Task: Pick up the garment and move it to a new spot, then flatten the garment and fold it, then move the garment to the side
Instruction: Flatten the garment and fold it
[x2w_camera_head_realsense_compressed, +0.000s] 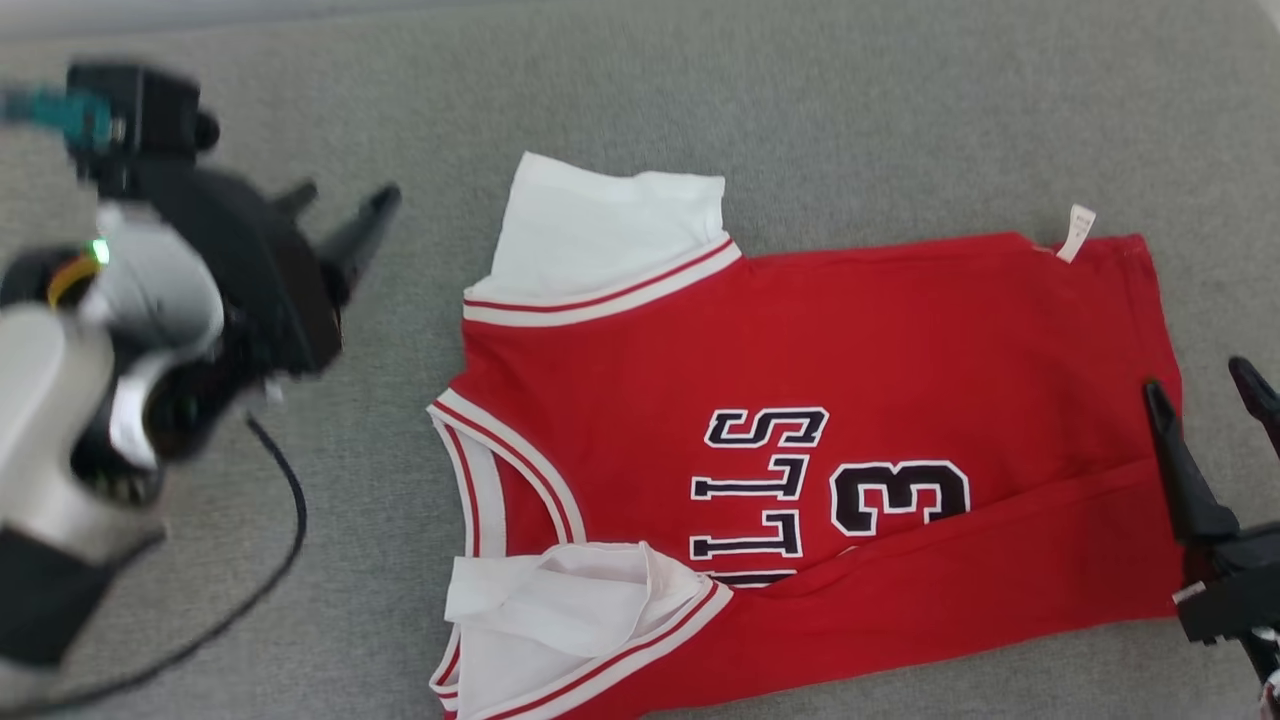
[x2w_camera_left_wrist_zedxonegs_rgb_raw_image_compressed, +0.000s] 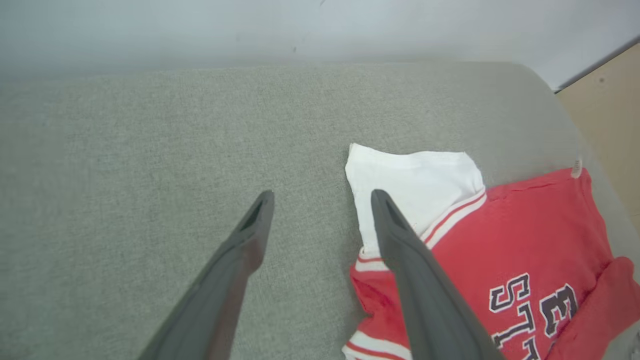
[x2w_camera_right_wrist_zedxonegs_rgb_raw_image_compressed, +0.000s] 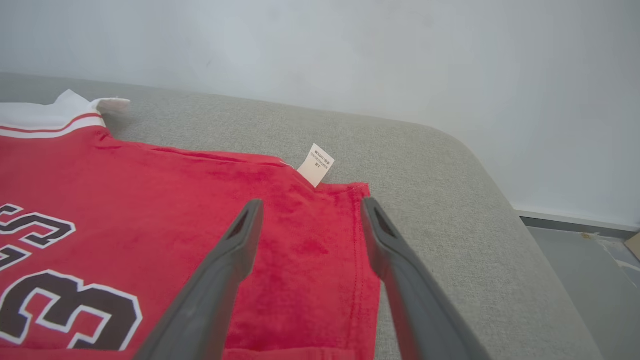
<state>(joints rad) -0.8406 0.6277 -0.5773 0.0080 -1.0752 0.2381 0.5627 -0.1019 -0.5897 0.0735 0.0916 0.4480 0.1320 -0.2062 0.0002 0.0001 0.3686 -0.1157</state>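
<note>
While the grey upholstered cushion (x2w_camera_head_realsense_compressed: 850, 110) was seen to span the whole head view, the red basketball jersey (x2w_camera_head_realsense_compressed: 800, 340) was found spread across its centre and right, with the neck turned to the left of the frame and the hem to the right. It was laid mostly flat, though a long strip along the lower edge was folded up over the printed front, so that part of the lettering was covered.

The left gripper (x2w_camera_head_realsense_compressed: 345, 195) was held above bare cushion at the upper left, clear of the cloth, its jaws spread wide and nothing held between them. The right gripper (x2w_camera_head_realsense_compressed: 1200, 380) was placed at the right edge, over the hem, likewise wide apart and empty.

Two white sleeves were shown: one (x2w_camera_head_realsense_compressed: 610, 240) lay flat at the upper middle, the other (x2w_camera_head_realsense_compressed: 570, 610) was crumpled at the lower middle. A small care label (x2w_camera_head_realsense_compressed: 1078, 230) stuck out near the upper right corner.

The jersey was judged to be light, soft and limp: it would sag and crease when lifted, and some drag on the upholstery was to be expected. A pinch was best taken at the hem corner beside the label and at the striped sleeve trim, where the cloth was doubled.
</note>
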